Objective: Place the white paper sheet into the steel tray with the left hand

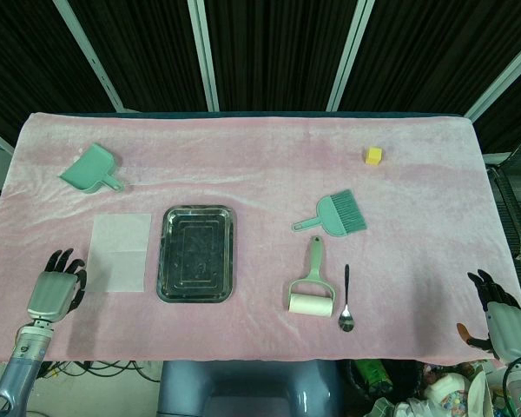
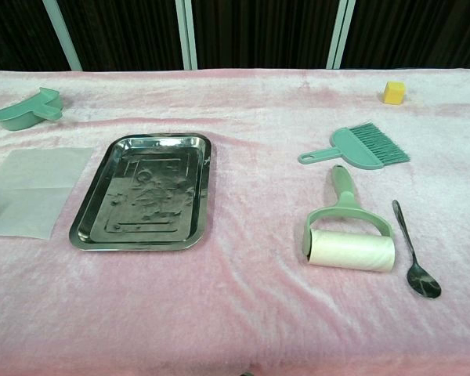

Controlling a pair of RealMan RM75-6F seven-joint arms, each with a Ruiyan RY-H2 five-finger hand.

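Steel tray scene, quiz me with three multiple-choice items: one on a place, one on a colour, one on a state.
1. Where does the white paper sheet lie?
A. left of the steel tray
B. inside it
C. beside the spoon

2. What colour is the small cube?
A. green
B. yellow
C. white

3. What does the left robot hand hold?
A. the sheet
B. the dustpan
C. nothing

Answers: 1 A, the sheet lies flat on the cloth beside the tray. 2 B, plainly yellow. 3 C, fingers apart, empty.
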